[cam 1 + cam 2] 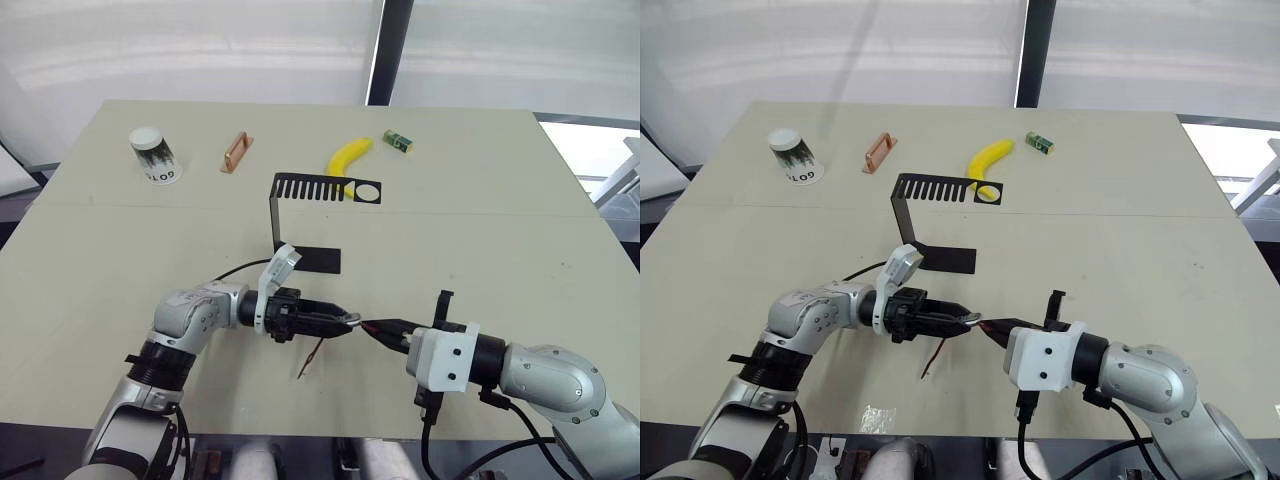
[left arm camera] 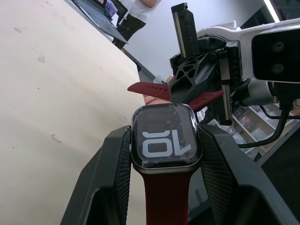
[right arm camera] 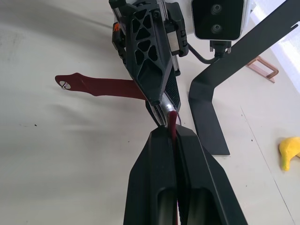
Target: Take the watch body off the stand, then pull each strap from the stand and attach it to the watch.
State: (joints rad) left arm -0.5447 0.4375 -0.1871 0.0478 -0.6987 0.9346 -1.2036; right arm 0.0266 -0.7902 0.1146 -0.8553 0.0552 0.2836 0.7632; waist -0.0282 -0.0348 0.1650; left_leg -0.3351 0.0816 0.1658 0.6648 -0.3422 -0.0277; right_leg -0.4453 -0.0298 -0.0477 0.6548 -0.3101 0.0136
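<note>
My left gripper (image 1: 343, 320) is shut on the watch body (image 2: 165, 136), a dark rounded-square case with a grey rim and a lit screen. One maroon strap (image 3: 101, 86) is fixed to the case and hangs towards the table (image 1: 480, 230), also seen as a thin red strip (image 1: 311, 358). My right gripper (image 1: 376, 328) is shut on the other maroon strap (image 3: 174, 123) and holds its end against the case's free side, tip to tip with the left gripper. The black C-shaped stand (image 1: 275, 215) sits behind both grippers with nothing on its comb arm.
Along the far side of the table stand a paper cup (image 1: 153, 155), an orange clip (image 1: 237, 152), a banana (image 1: 350, 155) and a small green box (image 1: 398, 141). The table's front edge runs just below both arms.
</note>
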